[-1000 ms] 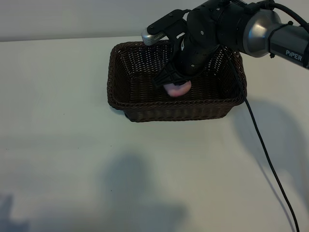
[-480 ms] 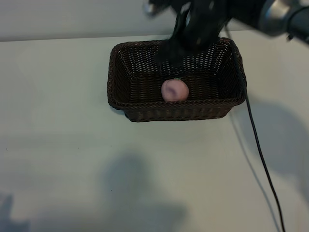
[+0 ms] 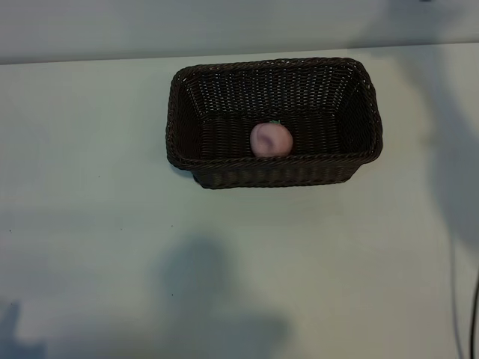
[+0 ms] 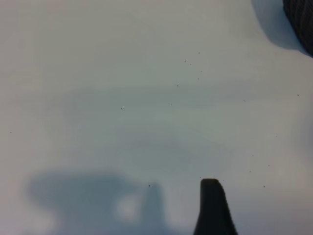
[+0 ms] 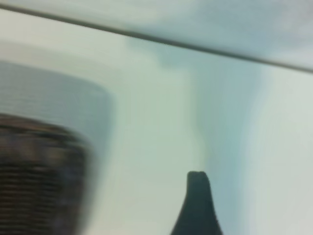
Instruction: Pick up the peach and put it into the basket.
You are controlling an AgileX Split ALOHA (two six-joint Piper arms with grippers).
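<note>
We see the basket (image 3: 274,122) standing on the white table (image 3: 90,224), toward the far side of it in the exterior view, with its long sides running across the picture. The peach (image 3: 270,139) lies inside the basket, on the woven floor close to the near long wall and roughly midway along it. Its tiny green stem bit points toward the far side. Nothing touches the peach; it rests free in the basket.

Neither arm shows in the exterior view. Only soft shadows fall on the table, one broad patch in the near middle and a fainter one along the right edge, where a thin dark cable (image 3: 473,321) also runs down near the corner.

In the left wrist view we see one dark fingertip of the left gripper (image 4: 212,205) above bare table, with a corner of the basket (image 4: 301,22) just at the edge of the picture, well apart from the finger. The left jaws hold nothing, and as far as we can judge they stand open.

In the right wrist view a single dark fingertip of the right gripper (image 5: 196,203) hangs over the table beside the basket (image 5: 39,176), which is blurred and off to one side. Nothing sits at that finger; whether the right jaws are open or closed we cannot tell.
</note>
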